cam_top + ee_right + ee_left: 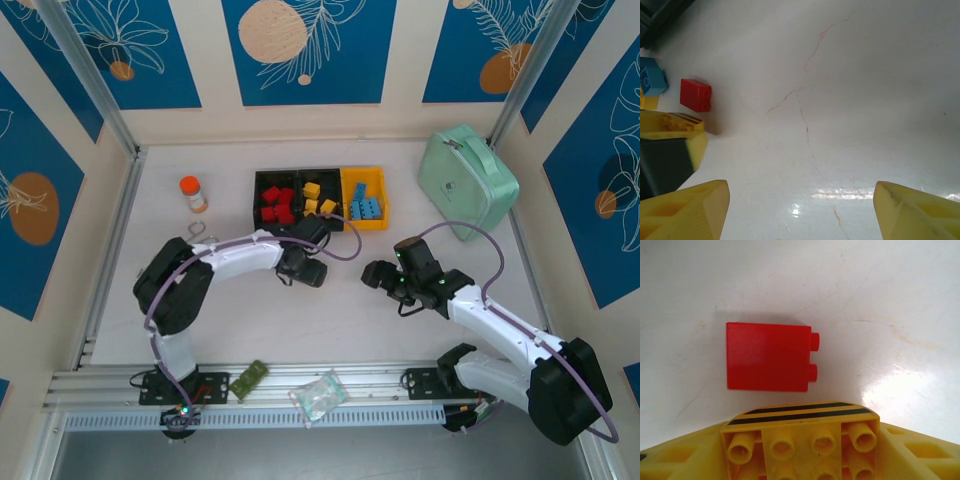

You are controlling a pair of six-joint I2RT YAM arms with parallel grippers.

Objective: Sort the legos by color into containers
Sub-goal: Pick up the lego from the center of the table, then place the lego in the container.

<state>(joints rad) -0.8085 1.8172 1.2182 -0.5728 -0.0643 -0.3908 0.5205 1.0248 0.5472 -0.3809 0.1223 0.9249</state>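
Here, nearest the bases, the right gripper (pixel 800 212) hovers over bare desk (pixel 850 100), fingers spread wide and empty. The left gripper (pixel 800 452) has its fingers closed on a yellow striped brick (pixel 800 432), studded side toward the wrist camera, long axis spanning finger to finger. Just beyond, a red brick (pixel 769 357) lies on its side on the desk, studs pointing right in the left wrist view, long axis along them. Farther off stand the containers (pixel 256 200); the step is judged a carry, calling for a lift and a release over the middle black bin (pixel 320 174), where yellow bricks (pixel 312 190) lie
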